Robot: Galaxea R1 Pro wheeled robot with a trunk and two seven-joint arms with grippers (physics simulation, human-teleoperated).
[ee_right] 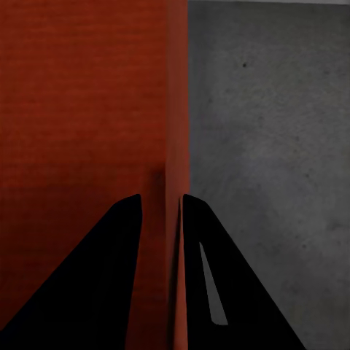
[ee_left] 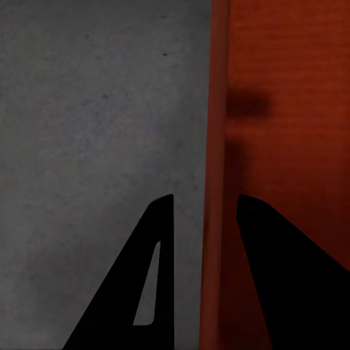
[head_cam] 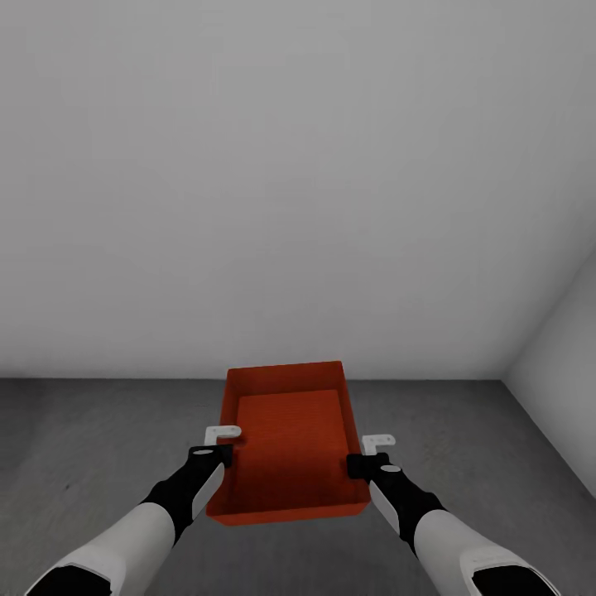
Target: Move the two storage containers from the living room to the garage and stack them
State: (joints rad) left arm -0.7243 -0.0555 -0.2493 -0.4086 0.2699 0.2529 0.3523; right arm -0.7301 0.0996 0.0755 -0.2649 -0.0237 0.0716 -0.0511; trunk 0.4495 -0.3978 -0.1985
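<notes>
Red-orange straight-walled storage container (head_cam: pixel 290 430) pinched at each side wall by left hand (head_cam: pixel 222 443) and right hand (head_cam: pixel 370 454).

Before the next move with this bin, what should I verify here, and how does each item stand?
1. Left gripper astride the storage container wall, one finger each side: ok, though a gap shows between the outer finger and the wall, so firm clamping: cannot tell.
2. Right gripper pinching the opposite wall, fingers close against it: ok.
3. Container level between both arms: ok, its rim looks even in the head view.
4. Location is the garage: ok, dark concrete floor and plain grey wall.
5. Container resting on the floor or held above it: cannot tell.
6. Second container's position for stacking: cannot tell.
</notes>
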